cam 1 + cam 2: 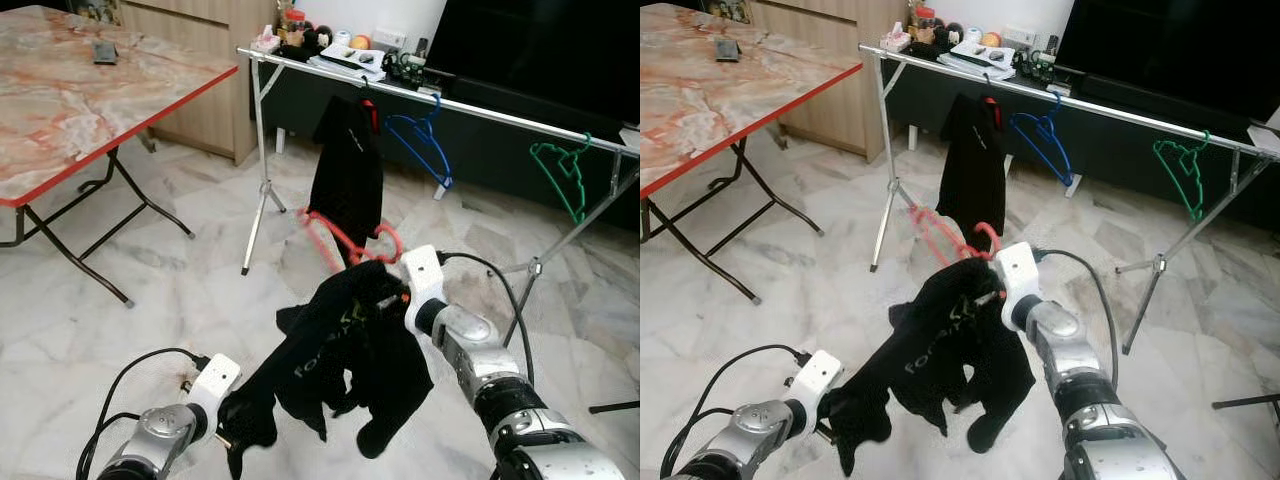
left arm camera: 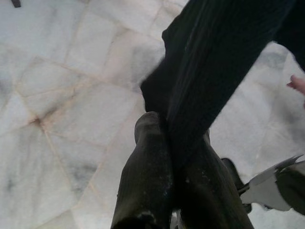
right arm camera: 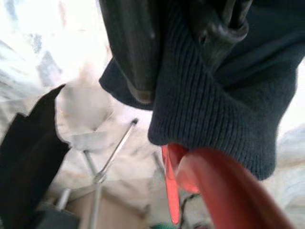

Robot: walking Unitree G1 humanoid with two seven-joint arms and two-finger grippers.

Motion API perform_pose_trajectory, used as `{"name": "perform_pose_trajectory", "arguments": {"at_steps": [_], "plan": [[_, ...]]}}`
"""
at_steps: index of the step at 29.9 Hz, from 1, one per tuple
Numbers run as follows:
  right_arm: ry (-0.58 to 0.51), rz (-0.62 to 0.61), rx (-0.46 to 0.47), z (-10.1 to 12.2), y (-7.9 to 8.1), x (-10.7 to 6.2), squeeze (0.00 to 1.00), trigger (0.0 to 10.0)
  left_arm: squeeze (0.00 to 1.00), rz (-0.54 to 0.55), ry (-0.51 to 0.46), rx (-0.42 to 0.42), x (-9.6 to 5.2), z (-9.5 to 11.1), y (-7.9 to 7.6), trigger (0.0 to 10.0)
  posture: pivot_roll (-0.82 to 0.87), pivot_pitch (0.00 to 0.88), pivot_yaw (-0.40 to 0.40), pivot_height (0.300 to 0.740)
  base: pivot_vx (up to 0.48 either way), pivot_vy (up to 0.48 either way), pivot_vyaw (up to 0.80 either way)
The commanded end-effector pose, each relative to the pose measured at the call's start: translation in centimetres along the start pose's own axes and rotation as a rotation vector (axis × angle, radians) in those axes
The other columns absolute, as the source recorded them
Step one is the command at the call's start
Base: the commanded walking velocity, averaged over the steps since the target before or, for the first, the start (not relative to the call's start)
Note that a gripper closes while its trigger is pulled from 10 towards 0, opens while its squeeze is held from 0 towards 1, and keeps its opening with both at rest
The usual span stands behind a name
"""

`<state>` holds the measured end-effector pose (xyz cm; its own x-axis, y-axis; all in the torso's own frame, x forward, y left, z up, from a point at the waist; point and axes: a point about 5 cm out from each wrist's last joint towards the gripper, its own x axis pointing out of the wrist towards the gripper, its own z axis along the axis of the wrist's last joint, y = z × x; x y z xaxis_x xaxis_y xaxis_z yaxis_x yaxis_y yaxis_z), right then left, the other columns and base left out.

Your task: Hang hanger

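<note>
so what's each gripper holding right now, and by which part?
Right gripper: red hanger with the black shirt's collar, near the hook. Left gripper: the shirt's sleeve.

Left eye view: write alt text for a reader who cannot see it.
Two robot arms hold a black shirt on a red hanger above a marble floor, right gripper near the collar, left gripper on a sleeve. Behind, a clothes rail carries a black garment, blue and green hangers.
</note>
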<state>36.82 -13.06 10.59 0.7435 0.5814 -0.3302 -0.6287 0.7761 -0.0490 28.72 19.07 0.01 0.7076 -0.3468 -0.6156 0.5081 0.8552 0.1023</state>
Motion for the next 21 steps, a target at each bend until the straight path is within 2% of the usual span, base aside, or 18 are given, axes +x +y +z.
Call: {"name": "perform_pose_trajectory", "arguments": {"at_steps": [1, 2, 3, 7, 8, 9, 10, 21], "plan": [[0.123, 0.001, -0.086, -1.7, -0.6, -0.8, 0.00, 10.0, 0.00, -0.007, 0.013, 0.049, 0.0, -0.1, -0.2, 10.0, 0.07, 0.094, -0.151, 0.740, 0.000, 0.000, 0.00], [0.123, 0.001, -0.086, -1.7, -0.6, -0.8, 0.00, 10.0, 0.00, -0.007, 0.013, 0.049, 0.0, -0.1, -0.2, 10.0, 0.07, 0.094, -0.151, 0.740, 0.000, 0.000, 0.00], [0.172, 0.007, -0.131, -2.4, -0.6, -1.0, 0.00, 10.0, 0.00, -0.011, 0.011, 0.076, 0.0, 0.0, -0.3, 10.0, 0.07, 0.095, -0.153, 0.740, 0.000, 0.000, 0.00], [0.185, 0.015, -0.106, -2.9, -0.6, -1.1, 0.00, 10.0, 0.00, -0.027, 0.014, 0.080, 0.0, 0.0, -0.3, 10.0, 0.08, 0.096, -0.153, 0.740, 0.000, 0.000, 0.00], [0.198, 0.012, -0.122, -3.2, -0.6, -1.2, 0.00, 10.0, 0.15, -0.032, 0.013, 0.087, -0.1, 0.0, -0.3, 10.0, 0.08, 0.097, -0.152, 0.740, 0.000, 0.000, 0.00], [0.202, 0.011, -0.127, -3.2, -0.7, -1.3, 0.00, 10.0, 0.15, -0.032, 0.012, 0.089, -0.1, 0.0, -0.3, 10.0, 0.08, 0.097, -0.152, 0.740, 0.000, 0.000, 0.00], [0.204, 0.005, -0.106, -3.4, -0.6, -1.3, 0.00, 10.0, 1.00, -0.008, 0.011, 0.086, -0.1, 0.1, 0.0, 10.0, 0.08, 0.098, -0.152, 0.740, 0.000, 0.000, 0.00], [0.219, 0.024, -0.111, -4.1, -0.3, -1.4, 0.00, 10.0, 1.00, 0.005, 0.022, 0.121, -0.2, 0.1, 0.2, 10.0, 0.08, 0.095, -0.152, 0.740, 0.000, 0.000, 0.00]]}}
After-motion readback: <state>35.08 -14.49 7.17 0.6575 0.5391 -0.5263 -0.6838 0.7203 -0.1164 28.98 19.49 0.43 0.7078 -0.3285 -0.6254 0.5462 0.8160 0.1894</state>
